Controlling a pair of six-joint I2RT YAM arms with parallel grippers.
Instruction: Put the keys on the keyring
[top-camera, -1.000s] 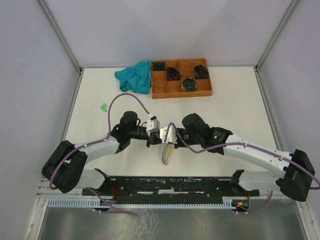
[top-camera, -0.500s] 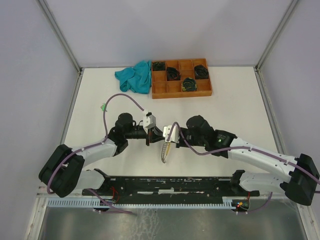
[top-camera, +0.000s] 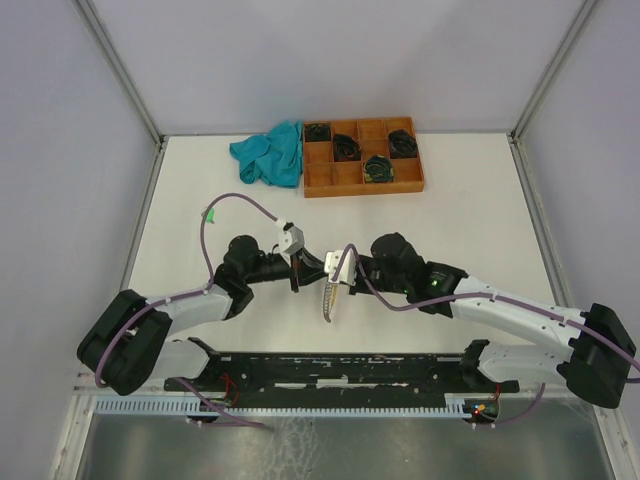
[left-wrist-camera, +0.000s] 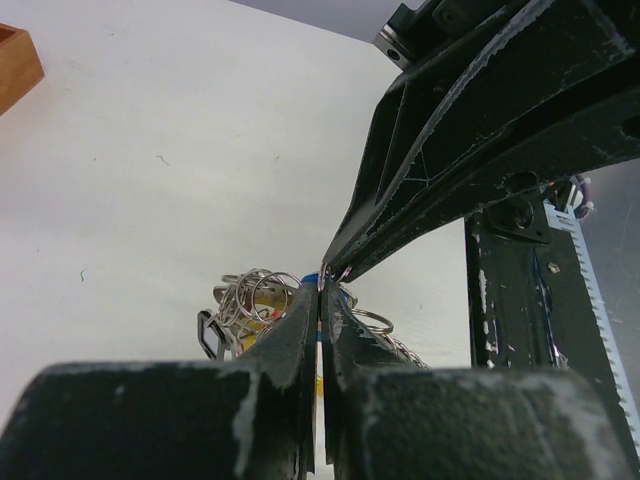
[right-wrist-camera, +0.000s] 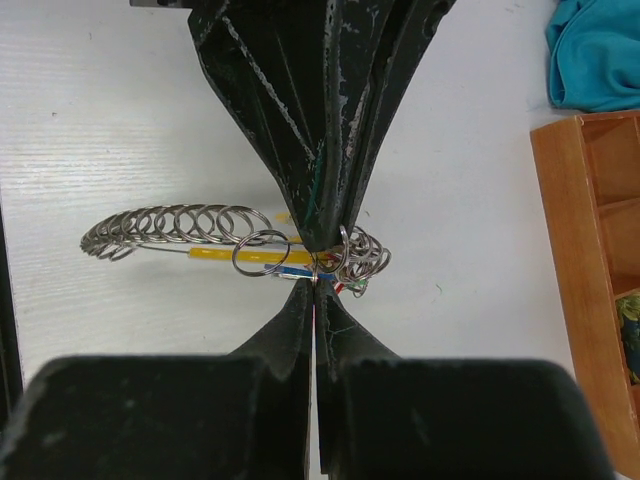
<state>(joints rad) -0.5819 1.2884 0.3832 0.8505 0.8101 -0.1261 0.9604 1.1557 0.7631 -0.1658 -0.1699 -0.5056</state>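
The keyring (right-wrist-camera: 240, 257), a thin silvery loop with a yellow segment and many small rings strung on it, hangs low over the table between both grippers; it also shows in the top view (top-camera: 328, 304) and the left wrist view (left-wrist-camera: 248, 298). My left gripper (top-camera: 297, 272) is shut on the keyring by its yellow segment. My right gripper (top-camera: 334, 277) is shut tip to tip against it (right-wrist-camera: 314, 284), on the small ring of a blue-tagged key (right-wrist-camera: 290, 270). Red and green tags peek from the ring cluster. A green-tagged key (top-camera: 207, 213) lies alone at the table's left.
An orange-brown compartment tray (top-camera: 352, 180) with black coiled bundles stands at the back centre, with a teal cloth (top-camera: 270, 152) left of it. A black rail (top-camera: 330, 366) runs along the near edge between the arm bases.
Both grippers, tips together, have stayed nearly in place with the keyring bundle. The left wrist has drawn back to the left.
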